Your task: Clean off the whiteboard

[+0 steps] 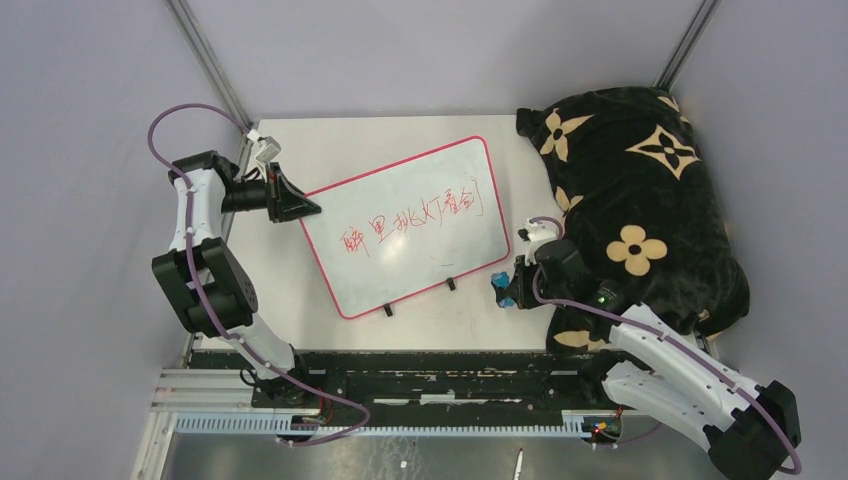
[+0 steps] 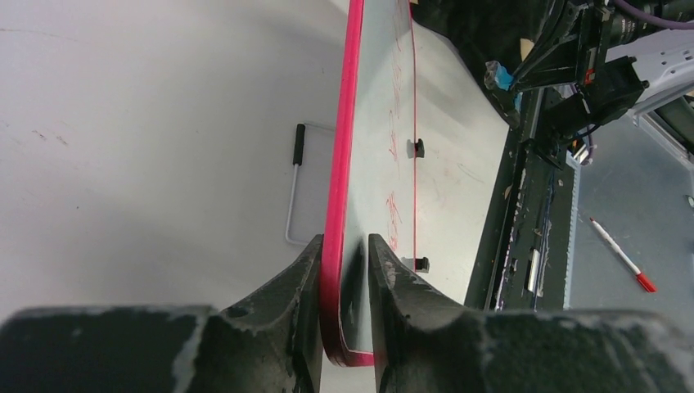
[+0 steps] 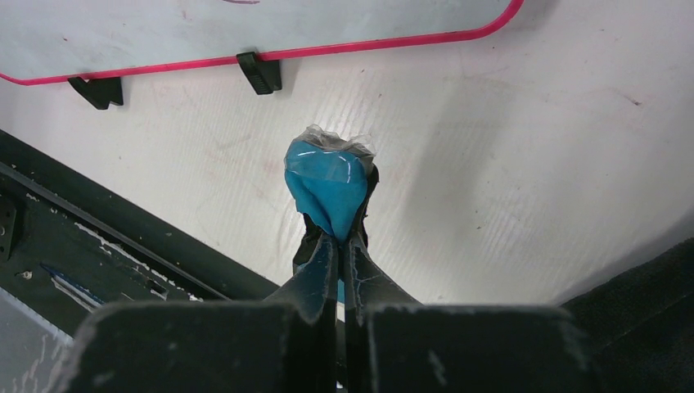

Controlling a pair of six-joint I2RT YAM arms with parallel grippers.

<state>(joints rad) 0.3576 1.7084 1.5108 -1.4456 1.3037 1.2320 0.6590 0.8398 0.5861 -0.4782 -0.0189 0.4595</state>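
One whiteboard (image 1: 410,230) in left hand (image 2: 344,246), blue wad (image 3: 327,180) in right hand (image 3: 342,241).

The red writing (image 1: 412,222) on the whiteboard (image 1: 420,268) is large enough to read.

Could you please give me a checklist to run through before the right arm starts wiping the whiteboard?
1. Left claw shut on the edge of the white, red-bordered rectangular whiteboard: ok.
2. Right claw shut on the blue plastic-wrapped wiping pad: ok.
3. Pad on the board: not ok; it is over the bare white tabletop, beside the board.
4. Red handwriting erased: not ok; it spans the board's middle.
5. Board lying flat on the table: not ok; it is tilted up.
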